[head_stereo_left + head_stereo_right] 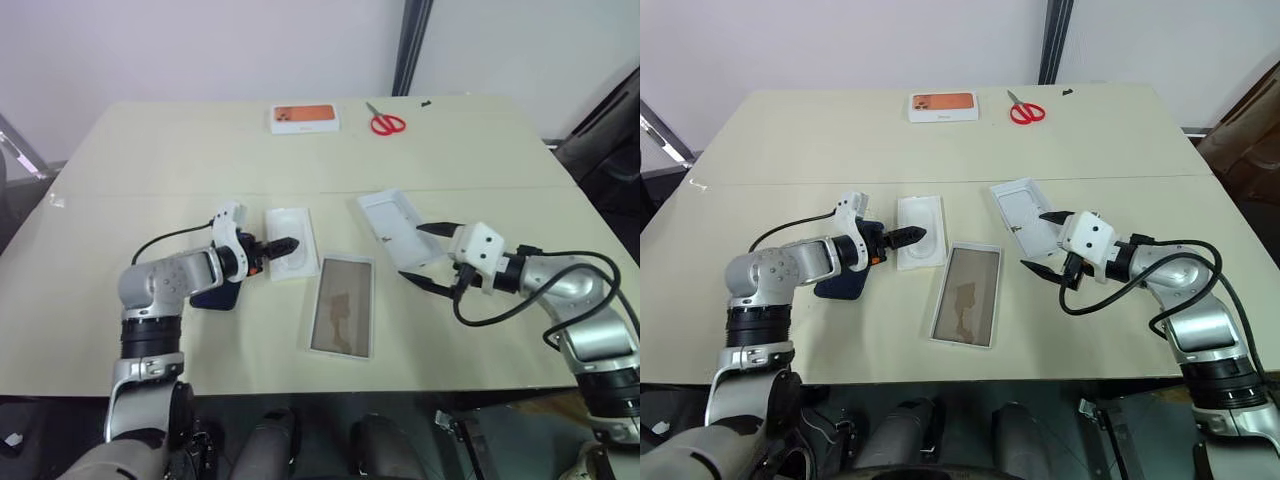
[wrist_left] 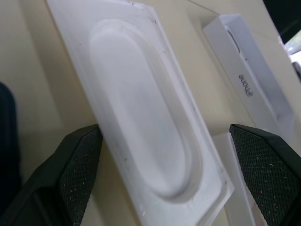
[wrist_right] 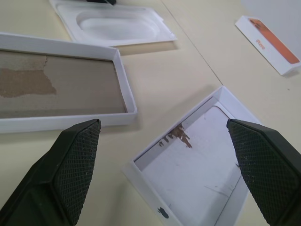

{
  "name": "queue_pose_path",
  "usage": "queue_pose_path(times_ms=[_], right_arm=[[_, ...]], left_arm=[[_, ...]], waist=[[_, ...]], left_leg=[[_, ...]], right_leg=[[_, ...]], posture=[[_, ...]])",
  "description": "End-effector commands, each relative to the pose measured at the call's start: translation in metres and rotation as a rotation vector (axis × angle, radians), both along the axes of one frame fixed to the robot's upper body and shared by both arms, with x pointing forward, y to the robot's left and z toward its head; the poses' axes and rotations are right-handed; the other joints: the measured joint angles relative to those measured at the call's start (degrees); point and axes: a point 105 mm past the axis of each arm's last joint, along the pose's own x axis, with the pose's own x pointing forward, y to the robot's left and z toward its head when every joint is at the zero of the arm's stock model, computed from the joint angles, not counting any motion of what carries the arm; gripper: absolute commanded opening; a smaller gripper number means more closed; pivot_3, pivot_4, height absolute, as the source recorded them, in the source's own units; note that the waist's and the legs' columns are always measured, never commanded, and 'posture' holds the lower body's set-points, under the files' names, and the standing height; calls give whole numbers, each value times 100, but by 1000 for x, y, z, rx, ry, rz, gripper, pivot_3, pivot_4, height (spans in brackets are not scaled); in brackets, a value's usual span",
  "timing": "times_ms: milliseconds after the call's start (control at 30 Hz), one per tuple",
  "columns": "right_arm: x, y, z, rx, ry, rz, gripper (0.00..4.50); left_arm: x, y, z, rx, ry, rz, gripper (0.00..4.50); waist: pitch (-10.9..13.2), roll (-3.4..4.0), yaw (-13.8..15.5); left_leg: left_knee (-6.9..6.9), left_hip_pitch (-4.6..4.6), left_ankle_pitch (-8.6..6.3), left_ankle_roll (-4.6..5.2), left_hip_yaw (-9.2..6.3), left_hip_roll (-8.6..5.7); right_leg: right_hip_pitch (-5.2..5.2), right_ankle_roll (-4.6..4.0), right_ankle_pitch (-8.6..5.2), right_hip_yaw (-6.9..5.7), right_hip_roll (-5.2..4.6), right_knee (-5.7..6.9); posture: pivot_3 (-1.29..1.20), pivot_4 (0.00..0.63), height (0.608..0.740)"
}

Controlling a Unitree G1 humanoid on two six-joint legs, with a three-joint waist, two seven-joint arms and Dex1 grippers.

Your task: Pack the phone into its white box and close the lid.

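Note:
The dark navy phone [image 1: 214, 296] lies on the table at the left, partly under my left forearm. My left gripper [image 1: 285, 245] is open, its fingers either side of the near end of the white recessed insert [image 2: 141, 108]. The white box [image 1: 342, 305], tan inside, sits empty at the table's middle. Right of it lies the lid [image 1: 392, 222], its plain white inside facing up. My right gripper [image 1: 412, 251] hovers open at the lid's near end, holding nothing.
A small white box with an orange top [image 1: 303, 117] and red-handled scissors [image 1: 386, 123] lie near the table's far edge. A seam [image 1: 150, 193] runs across the table behind the work area.

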Motion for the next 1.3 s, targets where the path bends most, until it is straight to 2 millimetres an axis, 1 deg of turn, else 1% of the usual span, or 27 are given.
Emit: queue_pose_path(times_ms=[33, 100, 200, 300, 333, 433, 600, 700, 767, 867, 900, 967, 1033, 1133, 1200, 1300], right_arm=[[-2, 4, 12, 8, -52, 8, 4486], [-2, 4, 13, 8, -54, 7, 4486], [-1, 3, 14, 14, -59, -2, 4500], [-2, 2, 14, 11, -58, -4, 4500], [-3, 2, 14, 10, -58, -5, 4500], [-3, 1, 14, 8, -57, -7, 4500], [-4, 3, 15, 29, -45, 4, 4500], [-14, 14, 14, 68, 2, 54, 4500], [-23, 27, 14, 136, 64, 94, 4500], [-38, 52, 14, 211, 140, 177, 4500], [-44, 61, 8, 216, 181, 207, 4500], [-49, 70, -5, 187, 229, 233, 4500], [-55, 73, -14, 165, 300, 271, 4500], [-65, 74, -24, 129, 400, 331, 4500], [-69, 74, -29, 81, 427, 376, 4500], [-78, 82, -35, 55, 478, 464, 4500]], left_arm=[[0, -8, -3, -58, 38, 1, 4500], [0, -9, -7, -61, 53, 9, 4500], [-4, -9, -12, -64, 76, 10, 3653], [-5, -3, -17, -66, 100, 34, 2201], [-5, -2, -17, -73, 107, 41, 1580], [-5, -1, -19, -71, 120, 50, 54], [-5, -1, -17, -79, 121, 54, 54], [-3, 1, -10, -80, 99, 55, 54], [-2, 2, -6, -83, 87, 59, 54], [0, 3, 5, -73, 40, 62, 54], [1, 3, 9, -57, 15, 57, 54], [3, 3, 16, -44, -23, 52, 54], [6, 6, 23, -55, -48, 65, 54], [8, 11, 25, -43, -61, 80, 54], [9, 10, 27, -43, -68, 71, 54], [8, 9, 28, -37, -73, 63, 54]], waist=[[0, 0, 8], [0, 0, 36], [0, -1, 73], [0, -1, 83], [0, -1, 83], [-1, 0, 89], [-1, 1, 84], [-1, 0, 82], [-1, 0, 81], [0, -1, 80], [0, -1, 80], [1, -4, 79], [2, -4, 94], [1, -4, 90], [2, -4, 87], [2, -5, 79]], left_leg=[[0, 0, 0, 0, 0, 0], [2, 0, 0, 0, 0, 0], [7, 0, 0, 0, 1, 0], [14, -3, 0, -1, 1, 0], [15, -3, 0, -1, 1, 0], [15, -3, -1, -1, 1, 0], [19, -3, -1, -1, 0, 0], [19, -3, -1, -1, 0, 1], [19, -3, -1, -1, 0, 1], [19, -3, -2, -1, -1, 1], [19, -4, -2, -1, -2, 2], [19, -5, -2, -1, -3, 2], [21, -6, -2, -2, -4, 1], [24, -7, -4, 1, -4, -1], [24, -8, -5, 3, -4, -1], [24, -7, -5, 3, -4, 0]], right_leg=[[0, 0, 0, 0, 0, 1], [1, 0, 0, 0, 0, 1], [2, 0, 0, 1, 0, 1], [3, 0, 0, 1, 0, 1], [3, 0, 0, 1, 0, 1], [3, 0, 0, 1, 0, 1], [5, 0, 0, 1, 1, 2], [4, 0, 0, 1, 1, 2], [4, 1, 0, 1, 1, 2], [3, 0, 0, 1, 2, 3], [2, 0, 0, 1, 2, 3], [1, 0, 0, 1, 2, 3], [2, 1, 0, 0, 2, 2], [4, 1, 0, 0, 0, 1], [3, 1, 0, 0, 0, 1], [3, 1, 0, -1, 1, 1]], posture=[[0, 150, 734], [0, 150, 734], [0, 150, 734], [0, 150, 734], [0, 150, 734], [0, 150, 734], [0, 150, 734], [0, 150, 734], [0, 150, 734], [0, 150, 734], [0, 150, 734], [0, 150, 734], [0, 150, 734], [0, 150, 734], [0, 150, 734], [0, 150, 734]])
